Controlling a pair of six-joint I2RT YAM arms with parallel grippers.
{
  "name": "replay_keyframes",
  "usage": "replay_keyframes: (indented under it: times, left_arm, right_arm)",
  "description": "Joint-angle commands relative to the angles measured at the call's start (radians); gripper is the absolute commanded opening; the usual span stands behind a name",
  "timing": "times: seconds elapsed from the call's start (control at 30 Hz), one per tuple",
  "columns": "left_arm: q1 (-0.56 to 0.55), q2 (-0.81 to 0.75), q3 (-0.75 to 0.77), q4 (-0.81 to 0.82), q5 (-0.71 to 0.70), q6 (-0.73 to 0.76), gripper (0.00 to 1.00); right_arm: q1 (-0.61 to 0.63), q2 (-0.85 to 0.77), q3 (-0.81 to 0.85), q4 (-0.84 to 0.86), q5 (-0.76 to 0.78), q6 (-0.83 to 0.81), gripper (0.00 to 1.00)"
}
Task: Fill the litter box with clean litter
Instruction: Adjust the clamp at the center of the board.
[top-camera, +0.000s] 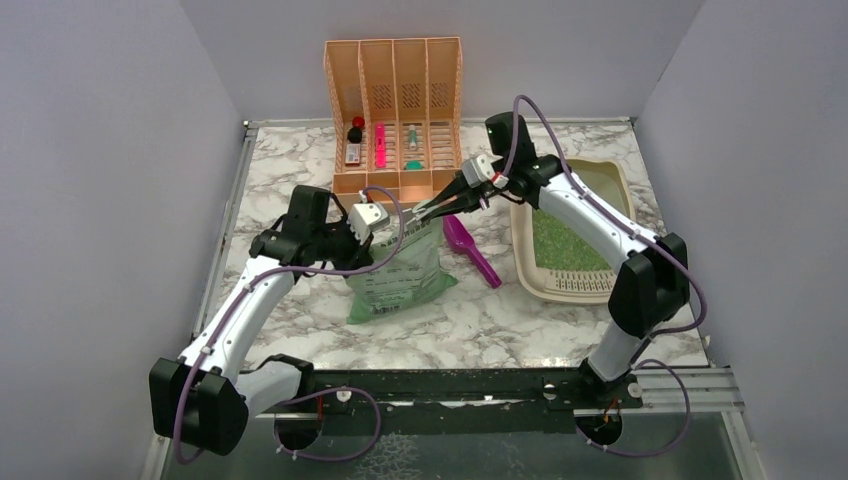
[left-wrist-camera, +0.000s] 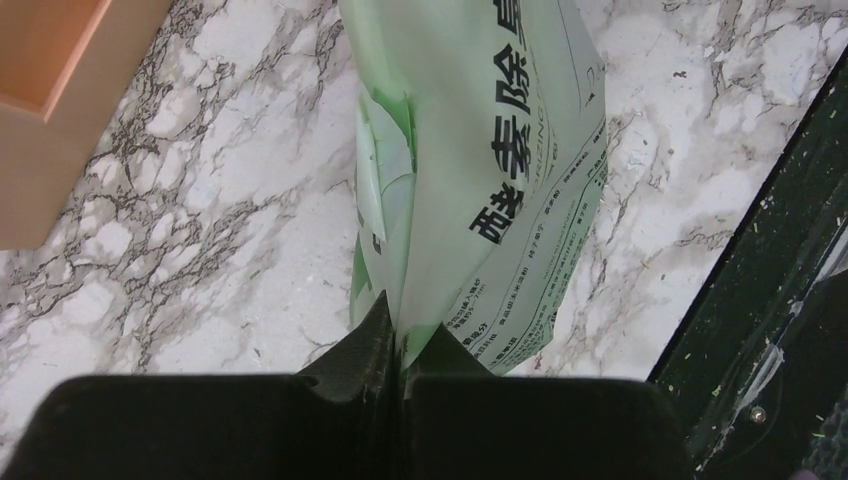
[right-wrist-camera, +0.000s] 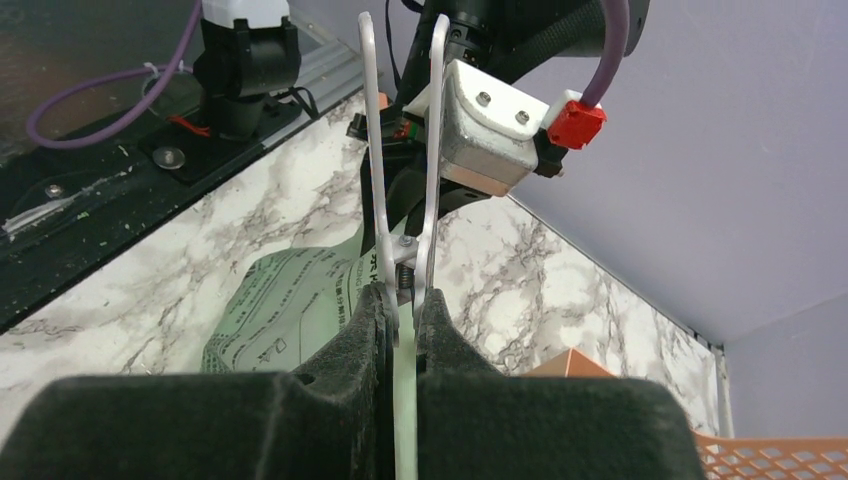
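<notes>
The beige litter box (top-camera: 590, 164) sits at the right of the marble table, with a layer of green clean litter (top-camera: 565, 240) inside. A pale green printed bag (top-camera: 400, 280) lies mid-table. My left gripper (top-camera: 386, 243) is shut on the bag's edge (left-wrist-camera: 480, 150), the fingers (left-wrist-camera: 375, 340) pinching the plastic. My right gripper (top-camera: 437, 208) hovers over the bag's top, shut on a white spring clip (right-wrist-camera: 432, 150). The clip's two long arms point toward the left wrist. A pale green strip shows between the right fingers (right-wrist-camera: 365, 330); whether the clip bites the bag (right-wrist-camera: 290, 300) I cannot tell.
A purple scoop (top-camera: 470, 248) lies between bag and litter box. A peach slatted organizer (top-camera: 395, 110) holding small items stands at the back. The left arm's wrist (right-wrist-camera: 490, 140) is close in front of the right gripper. A dark rail (left-wrist-camera: 780, 300) runs along the table's near edge.
</notes>
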Motion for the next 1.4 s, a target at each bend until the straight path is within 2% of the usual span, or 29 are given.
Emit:
replay_keyframes:
  times: [0.0,0.1,0.2,0.3,0.43,0.53,0.67,0.73,0.8,0.87,0.97,1.07,1.23,1.37]
  left_arm:
    - [0.015,-0.036,0.059,0.157,0.100,-0.009,0.00]
    - [0.016,-0.032,0.064,0.156,0.095,-0.009,0.00]
    - [0.016,-0.034,0.067,0.156,0.086,-0.010,0.00]
    - [0.017,-0.034,0.073,0.153,0.075,-0.011,0.00]
    - [0.017,-0.035,0.081,0.143,0.073,-0.004,0.00]
    - [0.017,-0.030,0.085,0.137,0.067,0.003,0.00]
    - [0.018,-0.025,0.093,0.135,0.070,0.009,0.00]
    - [0.017,-0.025,0.097,0.135,0.073,0.012,0.00]
    - [0.016,-0.025,0.102,0.134,0.077,0.015,0.00]
    - [0.016,-0.026,0.107,0.135,0.079,0.018,0.00]
    - [0.018,-0.025,0.112,0.135,0.078,0.022,0.00]
    - [0.018,-0.030,0.121,0.130,0.063,0.026,0.00]
    - [0.018,-0.058,0.121,0.129,0.043,0.043,0.00]
    - [0.018,-0.072,0.112,0.127,0.050,0.048,0.00]
  right_arm:
    - [-0.004,0.045,0.065,-0.075,-0.101,-0.043,0.01]
    - [-0.004,0.065,0.106,-0.210,-0.106,-0.148,0.01]
    - [0.000,0.086,0.119,-0.206,-0.108,-0.099,0.01]
    - [0.014,0.120,0.142,-0.316,-0.069,-0.198,0.01]
    - [0.014,0.161,0.190,-0.388,-0.005,-0.194,0.01]
    - [0.014,0.170,0.248,-0.527,-0.019,-0.337,0.01]
    - [0.017,0.144,0.221,-0.418,-0.119,-0.260,0.01]
    - [0.029,0.128,0.174,-0.242,-0.119,-0.113,0.01]
    - [0.043,0.123,0.140,-0.183,-0.071,-0.056,0.01]
    - [0.048,0.132,0.134,-0.198,-0.022,-0.064,0.01]
    - [0.048,0.166,0.185,-0.355,0.053,-0.168,0.01]
    - [0.048,0.196,0.271,-0.527,0.201,-0.260,0.01]
    - [0.048,0.186,0.309,-0.578,0.465,-0.247,0.01]
    - [0.049,0.184,0.322,-0.613,0.593,-0.259,0.01]
